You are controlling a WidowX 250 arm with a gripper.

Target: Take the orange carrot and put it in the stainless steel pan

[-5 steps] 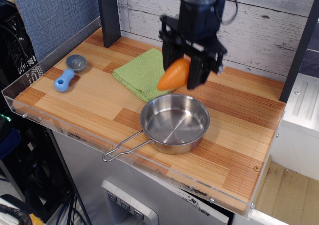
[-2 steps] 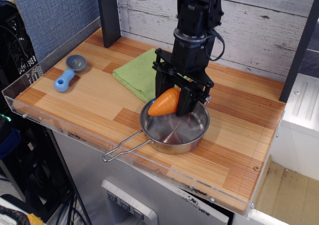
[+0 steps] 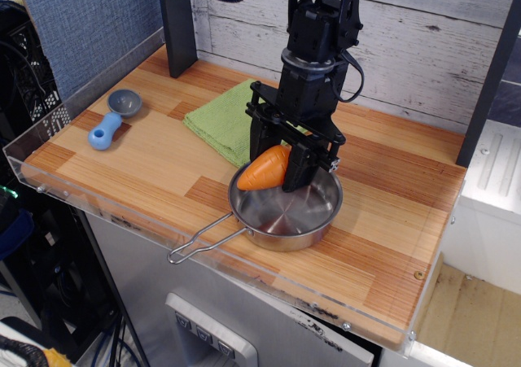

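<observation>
Carrot (image 3: 264, 168) first: the short orange toy is pinched in the fingers (image 3: 285, 168) of the single arm, held in the air over the back-left part of the steel pan (image 3: 286, 202). Its thick end sits inside the fingers and its blunt tip sticks out to the left and slightly down, so the long axis lies nearly level, slanting across the pan's rim rather than pointing into the bowl. The tip looks to hang right about over the rim, or a touch outside it; the view does not settle which. I cannot tell whether the carrot touches the pan, though it appears to sit just above it.

The pan stands on the wooden counter (image 3: 146, 159) with its wire handle (image 3: 203, 240) reaching toward the front-left edge. A folded green cloth (image 3: 224, 119) lies just behind it, partly hidden by the arm. A small blue-handled scoop (image 3: 114, 116) rests well apart at the left end.

By my judgement the carry is nearly finished and only the release remains. Since the tip overhangs to the left, a slight shift toward the pan's middle before letting go would make it likelier that the carrot drops in rather than tipping over the rim onto the counter.
</observation>
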